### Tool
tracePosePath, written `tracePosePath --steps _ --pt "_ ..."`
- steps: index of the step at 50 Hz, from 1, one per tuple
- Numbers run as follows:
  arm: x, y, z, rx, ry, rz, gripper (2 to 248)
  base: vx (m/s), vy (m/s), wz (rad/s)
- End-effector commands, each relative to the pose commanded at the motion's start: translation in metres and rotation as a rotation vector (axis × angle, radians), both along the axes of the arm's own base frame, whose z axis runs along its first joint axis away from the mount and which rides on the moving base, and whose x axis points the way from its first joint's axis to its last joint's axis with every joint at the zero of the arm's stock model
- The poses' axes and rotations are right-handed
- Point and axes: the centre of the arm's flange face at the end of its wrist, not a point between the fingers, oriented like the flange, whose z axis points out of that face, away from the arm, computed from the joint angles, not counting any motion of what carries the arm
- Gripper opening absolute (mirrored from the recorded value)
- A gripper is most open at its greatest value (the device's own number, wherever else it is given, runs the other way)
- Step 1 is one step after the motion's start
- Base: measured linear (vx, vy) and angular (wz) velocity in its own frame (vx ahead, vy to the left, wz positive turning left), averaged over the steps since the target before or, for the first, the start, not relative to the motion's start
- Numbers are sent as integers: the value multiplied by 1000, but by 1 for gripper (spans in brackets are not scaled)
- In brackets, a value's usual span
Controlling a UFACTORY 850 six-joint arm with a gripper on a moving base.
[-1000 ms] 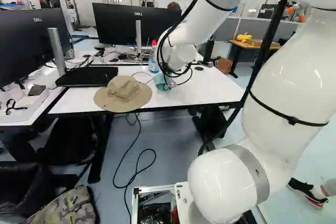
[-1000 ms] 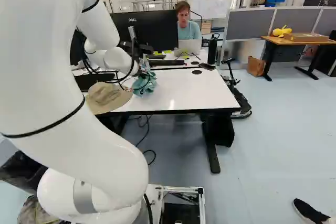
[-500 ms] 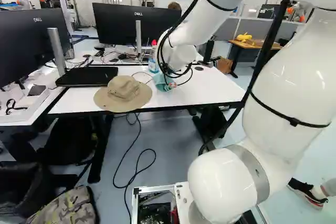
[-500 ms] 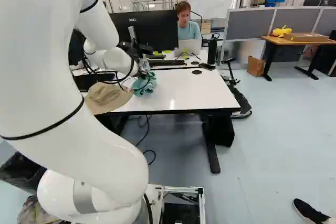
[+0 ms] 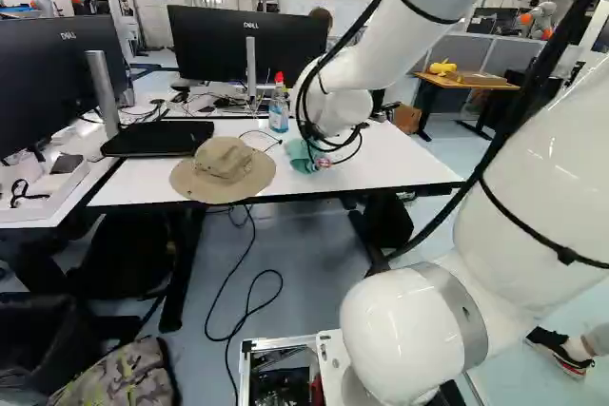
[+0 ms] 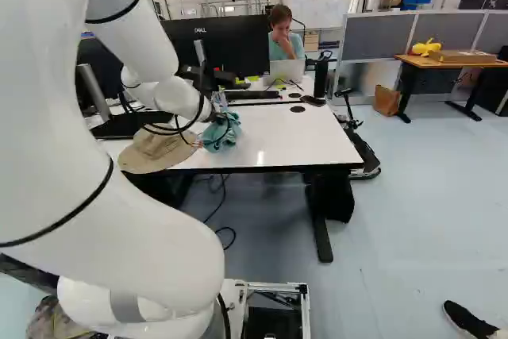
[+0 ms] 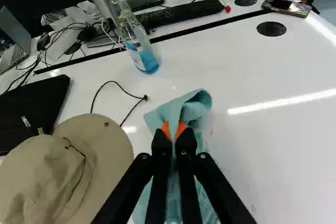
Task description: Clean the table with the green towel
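Gripper [image 6: 220, 120] — nearly closed — around towel [image 7: 190, 109]

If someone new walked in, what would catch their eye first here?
Probably the big white arm, filling the right of the left base view. Next, the tan hat on the white table, and beside it the teal towel pinched between the fingers.
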Motion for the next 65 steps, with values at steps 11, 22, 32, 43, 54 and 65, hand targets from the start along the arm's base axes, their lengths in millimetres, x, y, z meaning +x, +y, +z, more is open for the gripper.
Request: tracePosePath --steps 11,22,32,43,54,65 --pt "-14 -15 -1 0 -3 -33 25 0 0 0" --pt "-15 -29 -5 -1 7 -70 25 0 0 0" --pt "-11 -40 -15 -3 32 -97 25 0 0 0" --pt "-7 -47 -27 -5 63 -116 25 0 0 0" --pt "-7 -47 -27 -5 64 -116 25 0 0 0" --pt "-9 -46 -29 0 92 -111 25 0 0 0"
